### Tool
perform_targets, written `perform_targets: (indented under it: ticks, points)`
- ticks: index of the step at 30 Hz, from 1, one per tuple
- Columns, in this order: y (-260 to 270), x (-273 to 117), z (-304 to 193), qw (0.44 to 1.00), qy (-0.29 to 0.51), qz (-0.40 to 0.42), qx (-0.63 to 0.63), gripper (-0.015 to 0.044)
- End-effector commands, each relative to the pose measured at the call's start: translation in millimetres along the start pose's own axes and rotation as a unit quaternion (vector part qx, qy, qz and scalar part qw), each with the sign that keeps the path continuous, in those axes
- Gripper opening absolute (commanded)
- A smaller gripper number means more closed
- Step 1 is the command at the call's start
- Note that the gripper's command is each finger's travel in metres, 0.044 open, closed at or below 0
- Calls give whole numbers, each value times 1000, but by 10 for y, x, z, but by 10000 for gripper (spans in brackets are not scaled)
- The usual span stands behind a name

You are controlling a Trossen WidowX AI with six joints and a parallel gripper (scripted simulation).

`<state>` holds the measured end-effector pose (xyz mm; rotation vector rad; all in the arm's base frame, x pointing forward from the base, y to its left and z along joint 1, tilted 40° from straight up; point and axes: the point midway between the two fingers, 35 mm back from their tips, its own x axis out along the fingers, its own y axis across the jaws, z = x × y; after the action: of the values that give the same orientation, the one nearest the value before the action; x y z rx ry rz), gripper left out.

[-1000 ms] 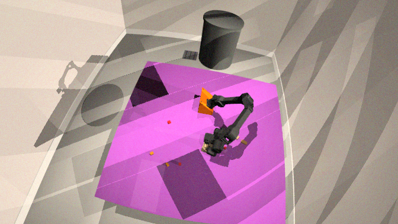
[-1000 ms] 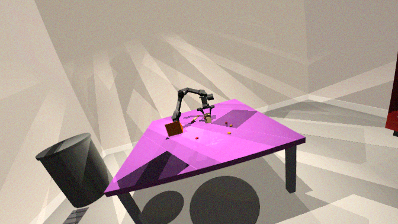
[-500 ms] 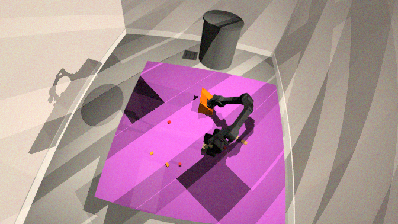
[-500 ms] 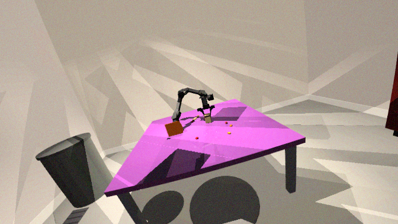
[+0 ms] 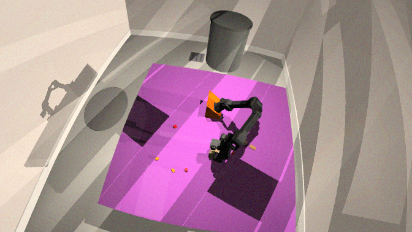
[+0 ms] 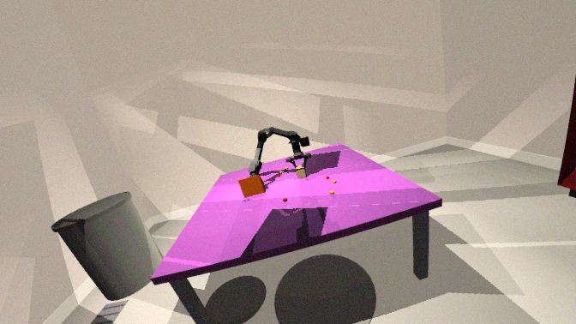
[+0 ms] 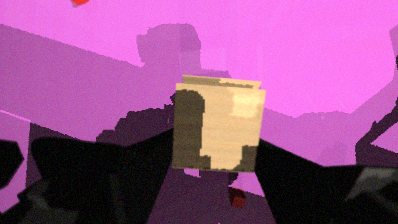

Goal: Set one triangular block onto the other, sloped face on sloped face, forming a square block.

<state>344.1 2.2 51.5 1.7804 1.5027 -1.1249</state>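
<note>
Nowhere do I find any brand, label or readable writing on the blocks, the arm or the furniture.

Counts, from my top view: one arm; one tan block in the gripper; a second tan block lying on the table just to the right of the arm in that view; two small red cubes, one toward the middle and one nearer the front; two small orange cubes and, the latter just beside the front red cube. One orange box stands at the arm's base. One grey bin stands on the floor beyond the table. A dark red bit shows below the gripper in the wrist view; I cannot tell what it is.

Held block: pale tan, with faint banding like wood grain, mottled by dark shadow over its left half. In the wrist view I see one broad, nearly square face and a thin strip of another face along its upper edge; its triangular profile does not show from this angle.

Gripper: the jaws are clamped on the tan block, one dark finger against each side. In the exterior view the gripper points downward with the block low over the table; whether it touches the surface I cannot tell.
</note>
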Motion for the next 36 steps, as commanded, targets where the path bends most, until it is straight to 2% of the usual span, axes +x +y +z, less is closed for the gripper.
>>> perform_targets:
  ticks: [1,36]
  points:
    - [-7,49,10,1000,3,-3,4,0]
    - [-14,122,26,1000,4,-4,5,0]
